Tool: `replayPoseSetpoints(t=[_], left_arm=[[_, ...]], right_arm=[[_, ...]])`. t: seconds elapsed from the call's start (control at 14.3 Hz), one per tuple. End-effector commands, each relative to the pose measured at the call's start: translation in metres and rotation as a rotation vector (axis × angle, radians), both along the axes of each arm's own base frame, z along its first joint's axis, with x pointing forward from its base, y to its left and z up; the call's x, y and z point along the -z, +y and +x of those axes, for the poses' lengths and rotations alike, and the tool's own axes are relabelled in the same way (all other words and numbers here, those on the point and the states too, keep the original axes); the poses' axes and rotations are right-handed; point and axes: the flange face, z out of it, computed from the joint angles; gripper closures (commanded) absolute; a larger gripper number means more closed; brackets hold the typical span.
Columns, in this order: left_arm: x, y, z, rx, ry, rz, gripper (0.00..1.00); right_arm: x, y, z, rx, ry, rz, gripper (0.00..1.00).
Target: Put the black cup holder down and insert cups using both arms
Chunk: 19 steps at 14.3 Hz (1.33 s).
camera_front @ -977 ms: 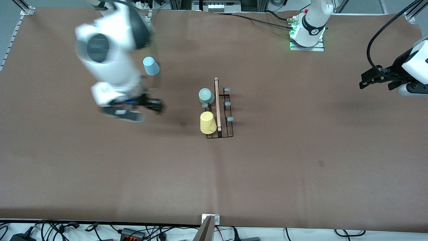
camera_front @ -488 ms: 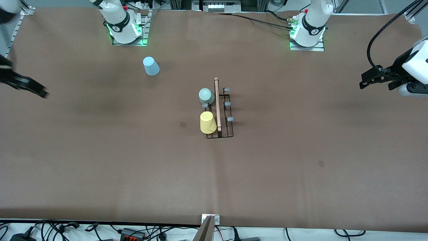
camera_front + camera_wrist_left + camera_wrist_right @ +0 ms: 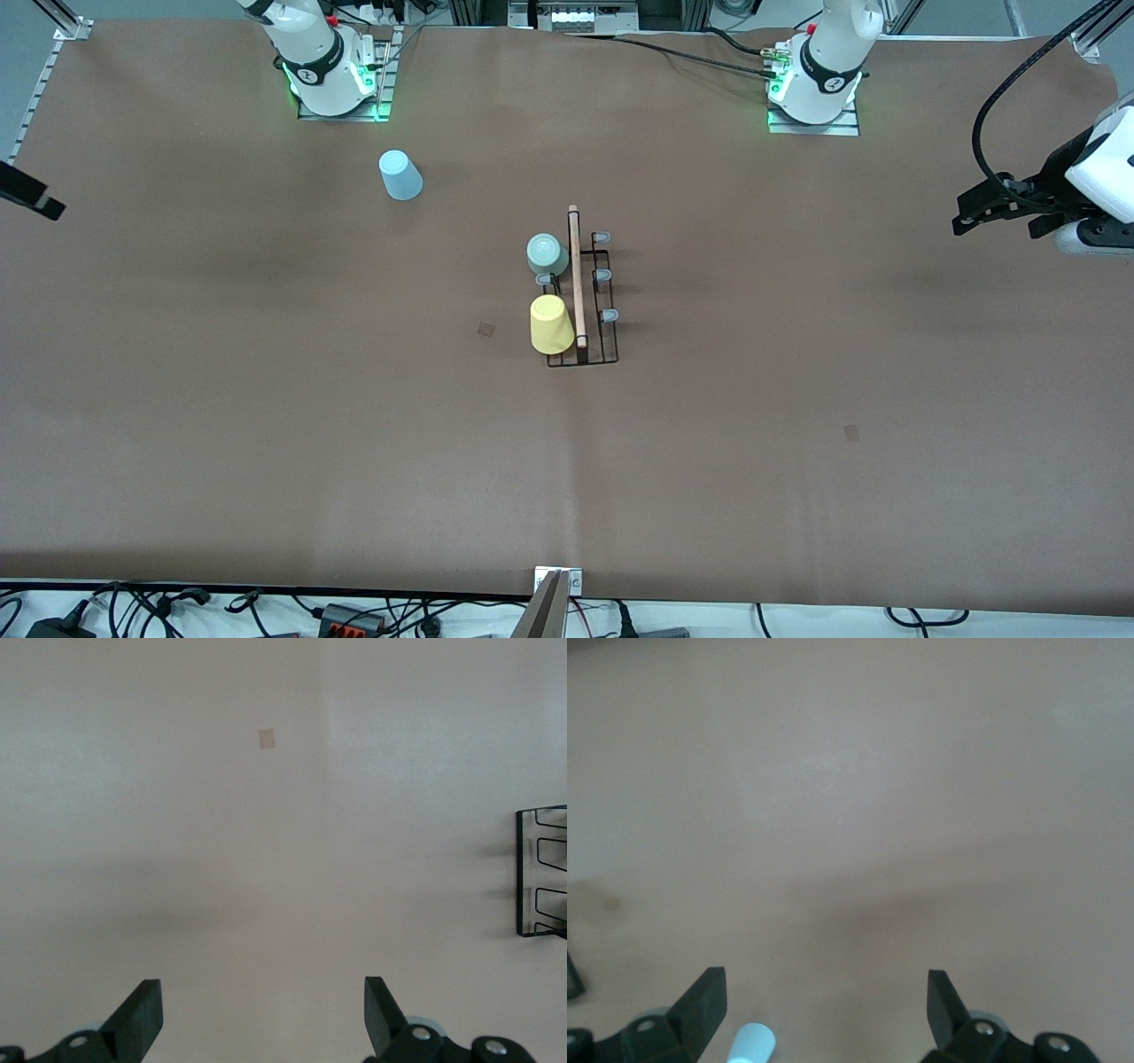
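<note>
Your right gripper (image 3: 819,1005) hangs wide and empty at its table end; the left gripper (image 3: 261,1014) waits, equally wide. Approach the blue cup (image 3: 400,175), standing apart from the black cup holder (image 3: 581,292), squarely; mint cup (image 3: 547,253) and yellow cup (image 3: 550,324) already sit there.

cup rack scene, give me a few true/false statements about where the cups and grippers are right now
1. The yellow cup sits on the black rack. True.
2. The blue cup is on the rack too. False: it stands on the table, toward the right arm's end.
3. The green cup is farther from the front camera than the yellow cup. True.
4. The left gripper holds a cup. False: it is open and empty.
5. The right gripper is shut. False: it is open, over the table's edge.
</note>
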Motion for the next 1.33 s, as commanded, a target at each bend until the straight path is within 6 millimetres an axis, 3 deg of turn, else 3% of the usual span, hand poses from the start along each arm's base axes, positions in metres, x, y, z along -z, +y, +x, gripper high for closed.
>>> replayPoseSetpoints(t=[0.0, 0.56, 1.26], left_arm=[[-0.005, 0.002, 0.002, 0.013, 0.005, 0.015, 0.00], [-0.005, 0.002, 0.002, 0.013, 0.005, 0.015, 0.00], [-0.005, 0.002, 0.002, 0.013, 0.005, 0.015, 0.00]], right_arm=[[-0.004, 0.024, 0.004, -0.041, 0.012, -0.040, 0.00], [-0.003, 0.035, 0.001, -0.045, 0.032, -0.025, 0.00], [-0.004, 0.032, 0.001, -0.056, 0.045, -0.021, 0.00]])
